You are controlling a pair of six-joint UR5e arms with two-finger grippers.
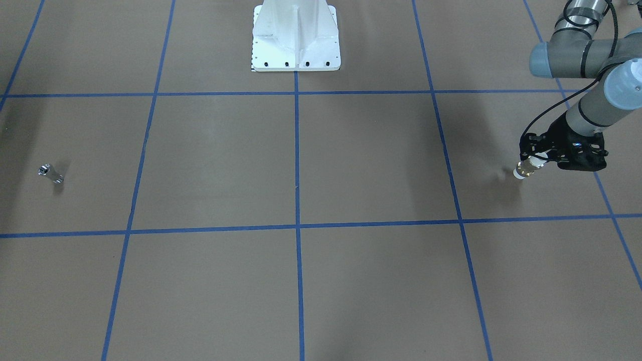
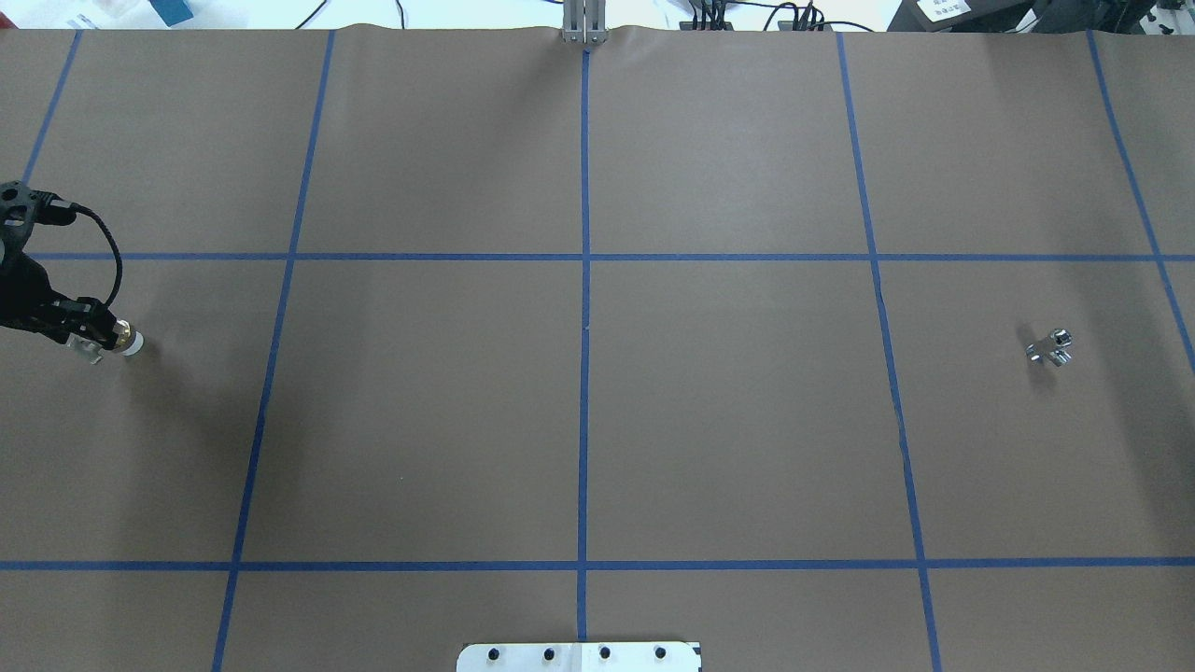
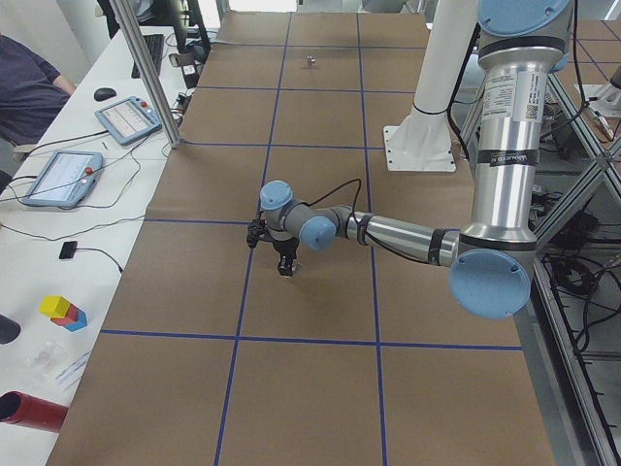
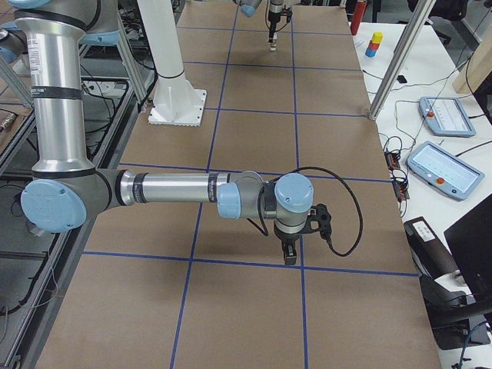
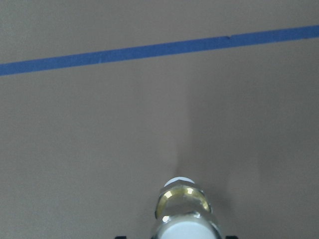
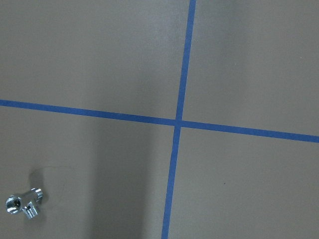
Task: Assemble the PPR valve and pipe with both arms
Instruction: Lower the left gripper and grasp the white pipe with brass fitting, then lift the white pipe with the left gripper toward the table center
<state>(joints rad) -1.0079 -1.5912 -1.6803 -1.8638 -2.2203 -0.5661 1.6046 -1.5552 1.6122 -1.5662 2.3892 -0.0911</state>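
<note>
My left gripper (image 1: pixel 540 159) is closing on the PPR valve (image 1: pixel 526 168), a brass fitting with white collar ends. The valve is pointing down, low over the brown table at my far left (image 2: pixel 126 342). The left wrist view shows the valve's brass ring and white end (image 5: pixel 181 206) sticking out ahead. The pipe (image 1: pixel 50 174), a small shiny silver piece, lies alone on the table at my far right (image 2: pixel 1050 347). It also shows in the right wrist view (image 6: pixel 22 204). My right gripper (image 4: pixel 289 254) hangs above the table near the pipe; I cannot tell whether it is open or shut.
The white bolted pedestal (image 1: pixel 296 37) stands at the table's middle on my side. Blue tape lines (image 2: pixel 584 280) grid the brown table cover. A side table with tablets (image 3: pixel 126 118) and a seated person (image 3: pixel 29 92) runs along the far edge.
</note>
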